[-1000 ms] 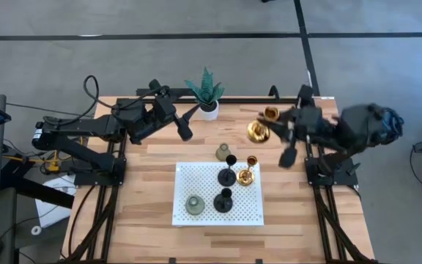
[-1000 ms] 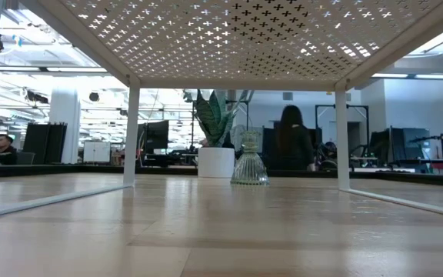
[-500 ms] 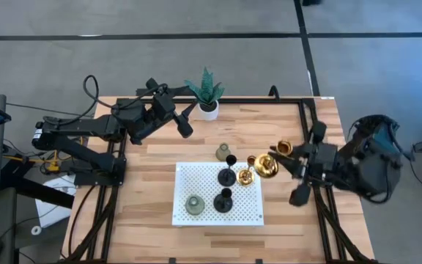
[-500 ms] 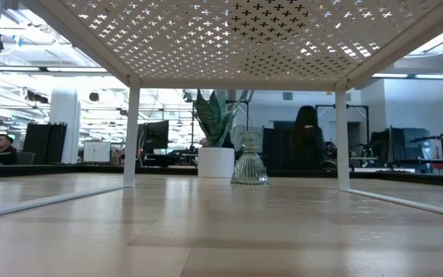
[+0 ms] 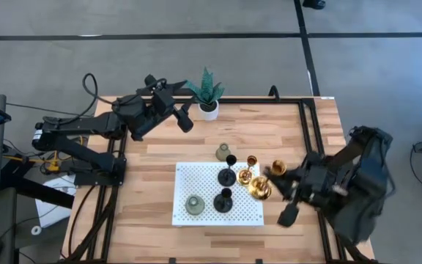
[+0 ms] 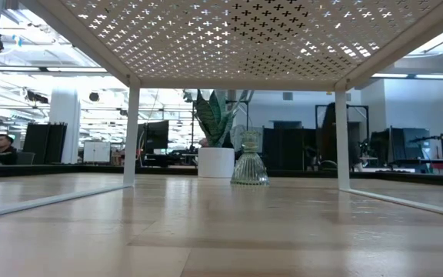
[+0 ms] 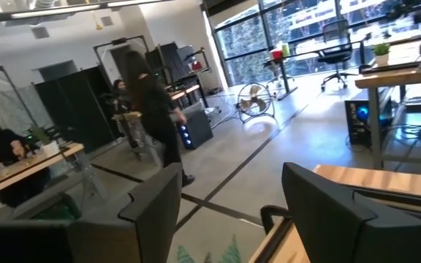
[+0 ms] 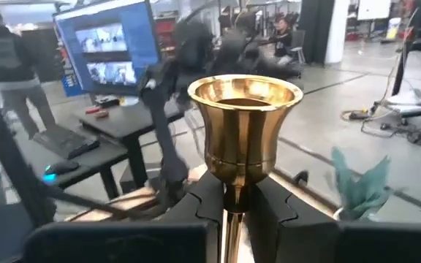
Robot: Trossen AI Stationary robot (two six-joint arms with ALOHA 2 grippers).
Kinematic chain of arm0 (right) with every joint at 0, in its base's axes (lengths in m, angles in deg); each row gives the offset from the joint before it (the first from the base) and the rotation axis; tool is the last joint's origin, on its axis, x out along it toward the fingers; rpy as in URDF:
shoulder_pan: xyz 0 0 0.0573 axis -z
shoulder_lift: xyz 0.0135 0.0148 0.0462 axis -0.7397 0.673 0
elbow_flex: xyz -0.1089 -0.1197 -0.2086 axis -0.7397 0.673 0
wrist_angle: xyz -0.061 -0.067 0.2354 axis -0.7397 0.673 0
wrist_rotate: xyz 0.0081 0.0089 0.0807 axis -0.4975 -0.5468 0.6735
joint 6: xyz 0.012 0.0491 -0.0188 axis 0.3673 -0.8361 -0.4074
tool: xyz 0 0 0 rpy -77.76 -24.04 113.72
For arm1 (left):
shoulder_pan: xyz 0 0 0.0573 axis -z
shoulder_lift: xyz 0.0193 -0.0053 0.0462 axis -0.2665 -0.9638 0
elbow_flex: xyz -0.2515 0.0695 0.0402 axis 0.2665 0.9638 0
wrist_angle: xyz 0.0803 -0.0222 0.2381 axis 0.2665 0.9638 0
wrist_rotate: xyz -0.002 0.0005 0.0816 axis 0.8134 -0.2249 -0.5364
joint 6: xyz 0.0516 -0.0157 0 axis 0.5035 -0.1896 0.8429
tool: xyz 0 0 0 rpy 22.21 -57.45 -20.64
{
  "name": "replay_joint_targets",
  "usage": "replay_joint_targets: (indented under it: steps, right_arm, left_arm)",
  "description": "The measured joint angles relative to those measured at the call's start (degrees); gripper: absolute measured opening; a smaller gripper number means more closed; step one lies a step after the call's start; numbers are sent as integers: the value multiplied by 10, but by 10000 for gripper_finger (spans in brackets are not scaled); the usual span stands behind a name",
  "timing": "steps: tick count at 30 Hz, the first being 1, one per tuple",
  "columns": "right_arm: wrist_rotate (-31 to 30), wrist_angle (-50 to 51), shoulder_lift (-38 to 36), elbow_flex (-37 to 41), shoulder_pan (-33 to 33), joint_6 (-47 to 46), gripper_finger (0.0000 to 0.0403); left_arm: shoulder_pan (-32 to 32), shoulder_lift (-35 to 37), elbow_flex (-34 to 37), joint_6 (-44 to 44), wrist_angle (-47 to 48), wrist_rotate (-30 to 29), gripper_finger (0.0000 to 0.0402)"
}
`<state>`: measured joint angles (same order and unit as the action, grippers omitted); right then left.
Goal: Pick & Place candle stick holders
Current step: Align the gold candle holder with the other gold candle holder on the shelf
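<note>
My right gripper (image 5: 272, 180) is shut on a shiny gold stemmed candle stick holder (image 8: 244, 131), held above the right edge of the white perforated rack (image 5: 196, 176). On the rack stand two black stemmed holders (image 5: 227, 176) (image 5: 223, 201), a second gold holder (image 5: 246, 173) and a grey-green bell-shaped holder (image 5: 194, 205). Another grey-green holder (image 5: 223, 152) stands by its base on the table behind the rack; it also shows in the low view (image 6: 250, 158). My left gripper (image 5: 184, 117) is open and empty near the plant. My right gripper pinches the gold holder's thin stem (image 8: 232, 199), just under the cup, between its two fingers (image 8: 202, 199). The fingers come from the table's right side. The holder is lifted clear and roughly upright, its round base (image 5: 259, 188) below and its cup (image 5: 278, 169) on top.
A green spiky plant in a white pot (image 5: 208, 94) stands at the table's far edge. Bare wood lies left of the rack and along the near edge (image 5: 218, 242). People show in the room beyond the table.
My right gripper has carried the gold holder from the table's far part almost straight toward the near edge, up to the rack's right edge. The holder has stayed lifted clear in the shut fingers.
</note>
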<state>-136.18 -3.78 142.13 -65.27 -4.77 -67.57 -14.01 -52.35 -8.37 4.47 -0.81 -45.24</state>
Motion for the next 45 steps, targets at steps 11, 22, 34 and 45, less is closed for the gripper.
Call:
replay_joint_targets:
  steps: [11,22,34,45]
  right_arm:
    - [5,60,56,1,-3,-112,23]
    - [41,218,64,48,-23,-345,23]
    - [57,214,64,113,-21,-385,23]
    - [92,182,65,178,3,-425,23]
  left_arm:
    - [-13,0,0,0,0,0,237]
    - [-11,0,0,-3,0,0,237]
    - [-11,0,0,-3,0,1,237]
    - [-11,0,0,-7,1,1,237]
